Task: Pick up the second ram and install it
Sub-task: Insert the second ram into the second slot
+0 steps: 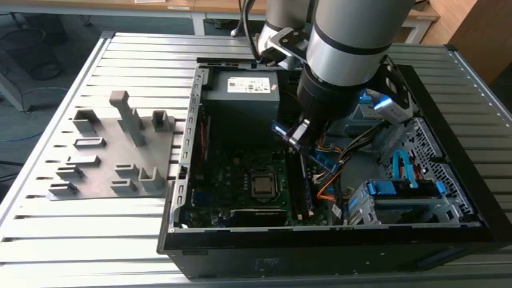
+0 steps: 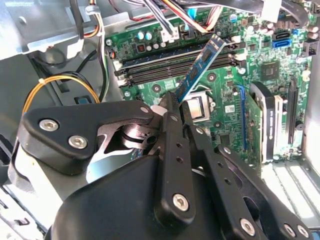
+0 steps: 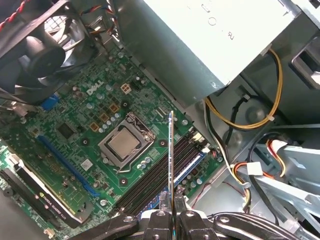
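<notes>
Black metal pincer [image 2: 175, 106]: flat, bolted fingers clamped around the middle of the second ram [image 2: 201, 65].
Second ram: thin blue board, jutting tilted beyond the fingertips.
Motherboard [image 3: 90, 115]: green, studded; long dark memory slots [image 3: 150, 180] beneath the stick.

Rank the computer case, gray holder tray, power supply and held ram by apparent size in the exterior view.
Largest to smallest:
computer case
gray holder tray
power supply
second ram, partly hidden by the tool
</notes>
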`<action>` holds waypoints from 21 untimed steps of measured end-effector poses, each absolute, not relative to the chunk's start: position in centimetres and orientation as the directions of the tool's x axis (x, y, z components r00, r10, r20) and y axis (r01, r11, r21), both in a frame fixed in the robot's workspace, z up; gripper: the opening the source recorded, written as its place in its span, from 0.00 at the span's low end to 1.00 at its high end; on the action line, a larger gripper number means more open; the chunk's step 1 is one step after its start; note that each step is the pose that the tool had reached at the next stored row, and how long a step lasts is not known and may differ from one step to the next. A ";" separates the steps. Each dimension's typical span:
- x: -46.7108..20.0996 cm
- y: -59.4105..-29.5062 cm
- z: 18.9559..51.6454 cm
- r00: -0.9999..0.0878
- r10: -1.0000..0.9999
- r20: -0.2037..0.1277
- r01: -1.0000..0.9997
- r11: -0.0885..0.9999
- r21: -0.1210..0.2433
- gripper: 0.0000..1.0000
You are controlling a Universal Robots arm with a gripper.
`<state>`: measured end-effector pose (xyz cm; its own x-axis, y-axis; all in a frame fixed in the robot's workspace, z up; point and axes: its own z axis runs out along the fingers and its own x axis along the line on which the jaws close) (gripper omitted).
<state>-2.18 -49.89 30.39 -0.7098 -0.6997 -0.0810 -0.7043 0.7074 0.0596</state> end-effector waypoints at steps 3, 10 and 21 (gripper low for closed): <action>-2.2 -49.9 30.4 -0.721 -0.689 -0.081 -0.693 0.718 0.060 0.14; -2.2 -49.9 30.4 -0.743 -0.665 -0.081 -0.669 0.741 0.059 0.14; -2.2 -49.9 30.4 -0.772 -0.631 -0.081 -0.636 0.770 0.059 0.14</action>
